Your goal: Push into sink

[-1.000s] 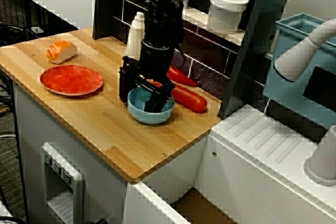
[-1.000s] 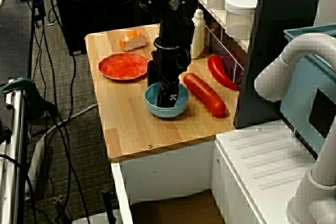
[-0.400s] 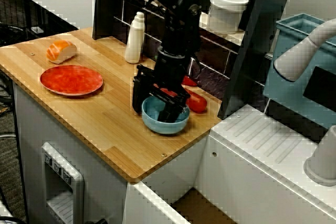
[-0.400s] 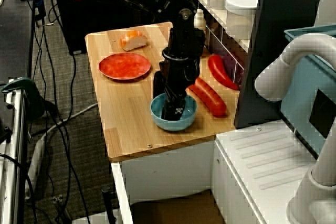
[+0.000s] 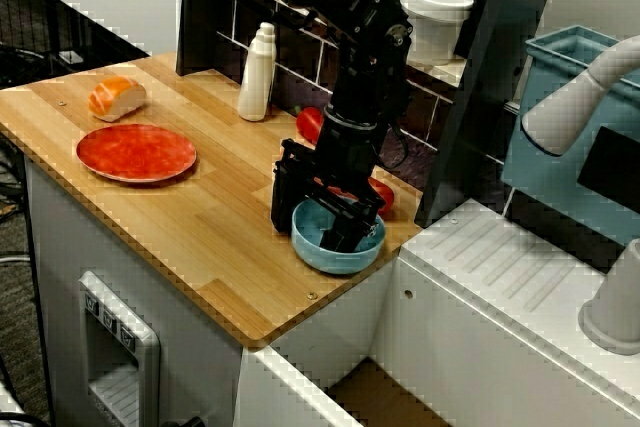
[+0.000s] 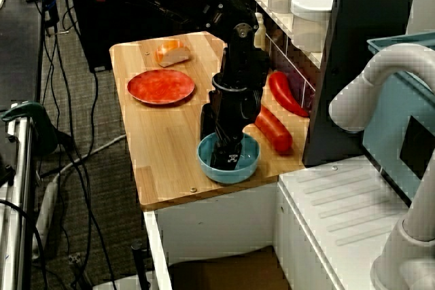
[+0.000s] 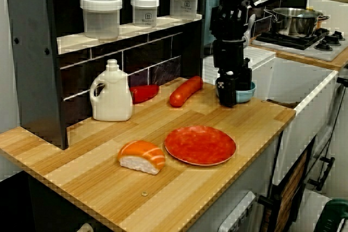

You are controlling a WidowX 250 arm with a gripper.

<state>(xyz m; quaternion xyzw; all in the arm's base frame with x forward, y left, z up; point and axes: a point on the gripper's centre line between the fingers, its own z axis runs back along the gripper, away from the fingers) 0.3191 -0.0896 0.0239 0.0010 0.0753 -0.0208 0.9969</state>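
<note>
Side view: spread-open gripper straddles the light blue bowl's rim, apparently one finger inside.

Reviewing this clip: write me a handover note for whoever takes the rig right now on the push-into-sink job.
Gripper: fingers straddle the far left rim of the blue bowl, one inside, one outside; whether they clamp the rim I cannot tell.
Bowl: on the wooden counter, near the end that borders the sink, just in front of the sausage.
Done: the bowl has slid along the counter toward the sink over the last second.
Left: push it on past the counter's edge so it drops into the sink.
The plate, bottle and sushi are well behind the path.
</note>
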